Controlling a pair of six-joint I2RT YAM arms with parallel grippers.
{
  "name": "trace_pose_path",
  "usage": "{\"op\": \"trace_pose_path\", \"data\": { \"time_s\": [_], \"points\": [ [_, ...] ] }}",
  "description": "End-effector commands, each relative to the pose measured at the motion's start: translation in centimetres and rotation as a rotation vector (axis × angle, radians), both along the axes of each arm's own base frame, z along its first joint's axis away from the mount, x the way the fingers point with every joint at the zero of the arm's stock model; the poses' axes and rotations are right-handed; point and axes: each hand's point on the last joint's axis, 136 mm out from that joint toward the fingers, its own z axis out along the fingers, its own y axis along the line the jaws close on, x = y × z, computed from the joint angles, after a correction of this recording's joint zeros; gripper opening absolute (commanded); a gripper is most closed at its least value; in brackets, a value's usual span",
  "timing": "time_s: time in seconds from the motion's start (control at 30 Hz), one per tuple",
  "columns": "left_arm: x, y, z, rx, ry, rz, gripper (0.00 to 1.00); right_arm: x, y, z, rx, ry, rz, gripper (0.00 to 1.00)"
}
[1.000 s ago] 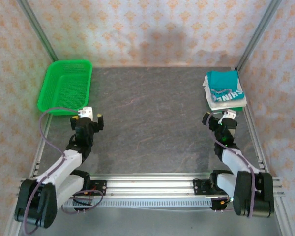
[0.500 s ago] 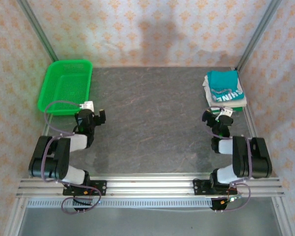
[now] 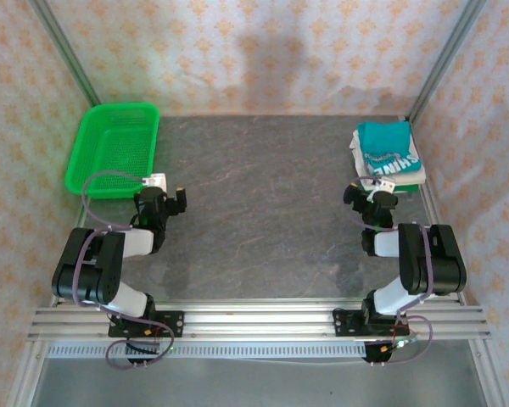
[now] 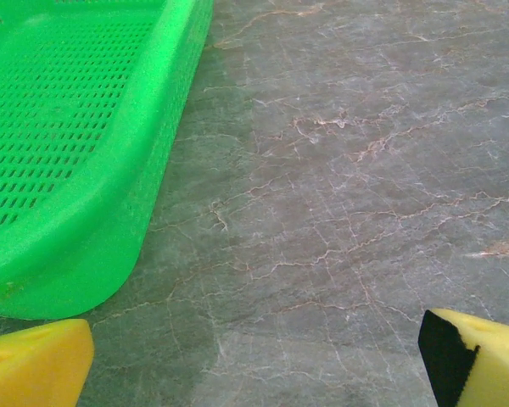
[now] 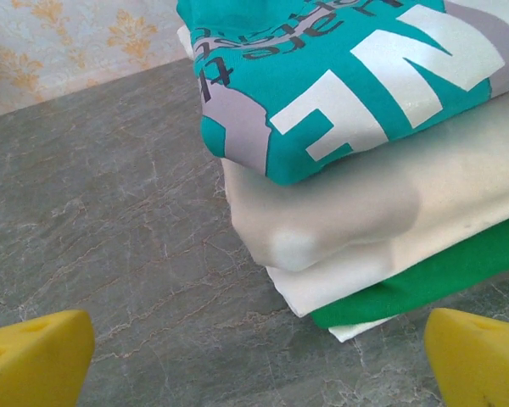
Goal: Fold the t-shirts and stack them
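Note:
Folded t-shirts [image 3: 388,155] lie stacked at the back right of the table: a teal one with white lettering [image 5: 339,76] on top, cream and white ones [image 5: 365,212] under it, a green one [image 5: 433,275] near the bottom. My right gripper [image 3: 370,191] stands open just in front of the stack, its yellow fingertips [image 5: 34,356] apart with bare table between them. At the left, my left gripper [image 3: 163,193] is open over bare table, just off the basket's near right corner, yellow fingertips [image 4: 34,365] wide apart and holding nothing.
A green plastic mesh basket [image 3: 114,148] sits at the back left, its near right corner [image 4: 110,254] close to the left gripper. Metal frame posts and patterned walls enclose the grey stone-look table [image 3: 263,195]. Both arms are folded back near the front rail.
Both arms have lowered their grippers a little and moved them slightly away from their bases. The grippers stay open, and the shirt stack has not moved.

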Motion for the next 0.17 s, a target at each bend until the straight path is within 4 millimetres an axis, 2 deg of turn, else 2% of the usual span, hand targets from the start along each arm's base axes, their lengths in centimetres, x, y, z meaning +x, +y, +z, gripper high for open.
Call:
{"op": "trace_pose_path", "data": {
  "time_s": [0.0,0.13],
  "points": [
    [0.95,0.19,1.69,0.013,-0.057,0.012,1.00,0.40,-0.05,0.61,-0.017,-0.020,0.000,0.99],
    [0.94,0.25,1.71,0.013,-0.059,0.014,1.00,0.29,-0.08,0.61,-0.015,-0.025,-0.003,0.99]
  ]
}}
